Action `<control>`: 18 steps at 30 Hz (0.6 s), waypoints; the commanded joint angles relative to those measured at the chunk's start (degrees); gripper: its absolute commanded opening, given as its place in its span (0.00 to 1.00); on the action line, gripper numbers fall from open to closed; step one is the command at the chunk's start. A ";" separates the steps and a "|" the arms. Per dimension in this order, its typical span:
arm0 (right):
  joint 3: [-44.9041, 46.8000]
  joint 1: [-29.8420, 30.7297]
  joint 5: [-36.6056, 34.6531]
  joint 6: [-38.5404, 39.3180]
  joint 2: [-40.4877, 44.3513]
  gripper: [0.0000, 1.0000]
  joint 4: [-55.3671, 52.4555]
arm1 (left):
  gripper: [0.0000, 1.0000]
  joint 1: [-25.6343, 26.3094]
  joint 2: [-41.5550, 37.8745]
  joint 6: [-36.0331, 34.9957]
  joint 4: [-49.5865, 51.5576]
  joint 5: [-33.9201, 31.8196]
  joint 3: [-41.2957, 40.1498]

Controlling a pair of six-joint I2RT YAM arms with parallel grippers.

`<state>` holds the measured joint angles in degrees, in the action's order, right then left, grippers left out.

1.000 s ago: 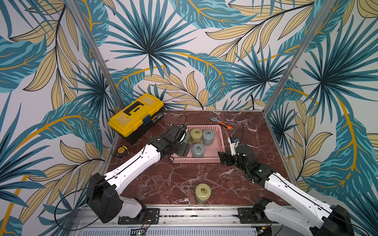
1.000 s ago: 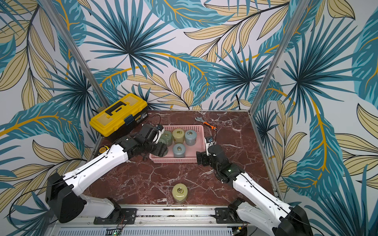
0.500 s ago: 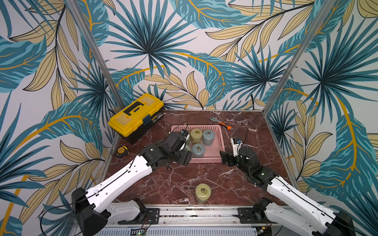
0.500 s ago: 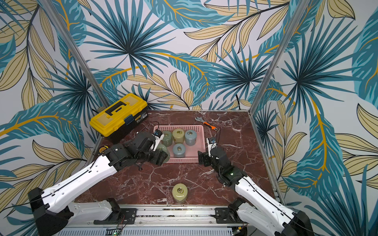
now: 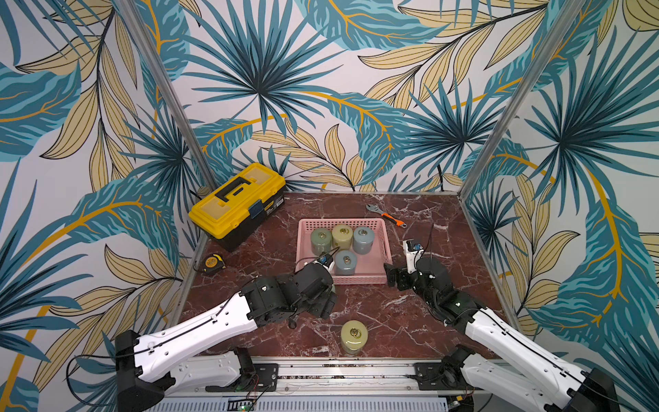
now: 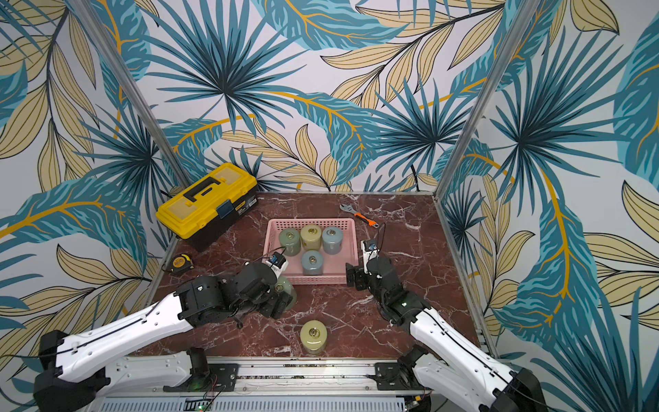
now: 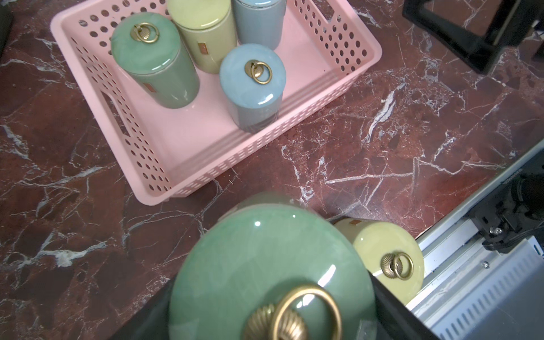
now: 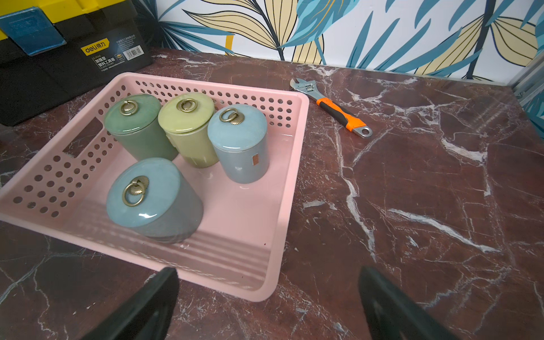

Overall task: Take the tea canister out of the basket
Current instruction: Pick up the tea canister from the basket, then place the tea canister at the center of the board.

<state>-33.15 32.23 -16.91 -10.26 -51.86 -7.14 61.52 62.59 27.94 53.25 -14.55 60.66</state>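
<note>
Since a second ago the left gripper [image 6: 281, 301] has drawn back from the basket [image 5: 356, 280], its jaws clamped on the green tea canister [image 7: 265, 259], now over the worktop [image 5: 410, 321] just outside the basket's near left corner. The right gripper [image 8: 268, 275] hovers by the near right corner, jaws wide and empty. Four canisters [image 5: 345, 262] stand inside.

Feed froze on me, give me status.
Left tool shut on green canister, outside basket. Right tool open, empty, at basket corner. Yellow canister on table close by.

Glossy glazed tea canister [image 7: 265, 265], matt pink plastic basket [image 7: 182, 141], polished red marble-look tabletop [image 7: 382, 132]
</note>
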 commanded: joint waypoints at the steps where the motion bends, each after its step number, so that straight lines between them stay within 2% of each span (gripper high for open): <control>1: 1.24 -0.17 -1.42 -0.55 0.62 0.99 1.03 | 0.41 2.82 -2.50 5.04 -1.41 -3.95 -2.70; 12: 1.26 -0.16 -1.64 -0.63 0.97 0.99 0.90 | 0.39 11.70 -3.26 14.68 3.59 -8.87 -6.67; 18: 1.27 -0.15 -1.61 -0.55 0.97 0.99 0.89 | 0.39 15.02 -2.74 18.38 3.17 -8.99 -9.21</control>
<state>-32.99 32.23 -17.78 -10.26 -51.59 -7.14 75.29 60.88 43.07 57.69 -20.75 53.10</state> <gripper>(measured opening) 0.993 0.858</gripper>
